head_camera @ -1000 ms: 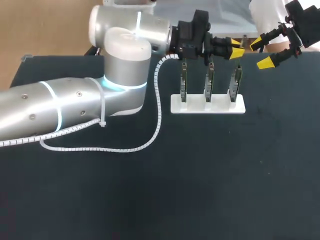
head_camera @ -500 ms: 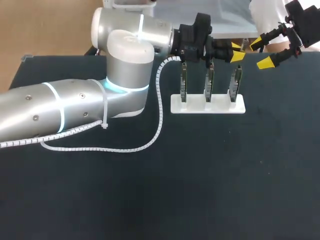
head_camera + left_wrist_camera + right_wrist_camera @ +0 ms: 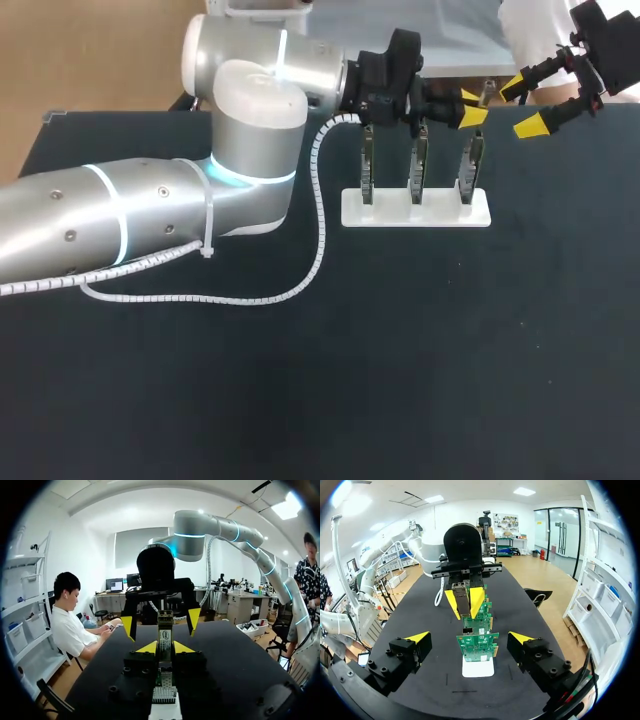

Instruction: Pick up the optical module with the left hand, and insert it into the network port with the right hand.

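Here: left claw [image 3: 471,106] pinches optical module [image 3: 462,599] over end board [image 3: 468,165], long axis roughly upright; right claw spread, facing it, near.

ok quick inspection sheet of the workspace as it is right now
surface: dark table
job's things: module held over three upright boards on a white base; port not made out
clutter: nothing seen
grippers: left gripper shut on module; right gripper open, empty, facing the boards
cables: white coiled cable from left arm lies on table
surroundings: nothing seen reaching over the table
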Robot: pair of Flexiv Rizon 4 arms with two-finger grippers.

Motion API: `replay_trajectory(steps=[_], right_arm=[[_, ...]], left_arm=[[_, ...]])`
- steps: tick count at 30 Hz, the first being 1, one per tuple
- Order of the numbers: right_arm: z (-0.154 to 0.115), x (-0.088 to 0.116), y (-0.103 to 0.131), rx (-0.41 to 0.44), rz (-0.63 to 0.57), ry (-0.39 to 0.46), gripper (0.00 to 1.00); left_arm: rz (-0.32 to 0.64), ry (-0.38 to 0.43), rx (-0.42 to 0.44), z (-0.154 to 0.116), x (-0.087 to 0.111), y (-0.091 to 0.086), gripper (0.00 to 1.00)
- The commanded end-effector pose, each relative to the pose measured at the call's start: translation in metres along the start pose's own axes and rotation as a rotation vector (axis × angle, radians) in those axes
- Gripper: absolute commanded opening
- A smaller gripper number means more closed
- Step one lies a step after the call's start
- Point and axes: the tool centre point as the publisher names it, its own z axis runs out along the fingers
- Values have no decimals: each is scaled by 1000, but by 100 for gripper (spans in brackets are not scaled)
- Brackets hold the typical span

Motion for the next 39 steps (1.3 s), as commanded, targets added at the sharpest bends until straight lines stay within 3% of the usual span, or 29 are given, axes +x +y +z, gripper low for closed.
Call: replay_trajectory(steps=[1,39], right_arm=[[0,0,2,5,-1,0,100],[0,0,2,5,-1,0,100]], left_arm=[[1,-2,7,2,-1,4,0],[-23,18,22,6,1,3,0]])
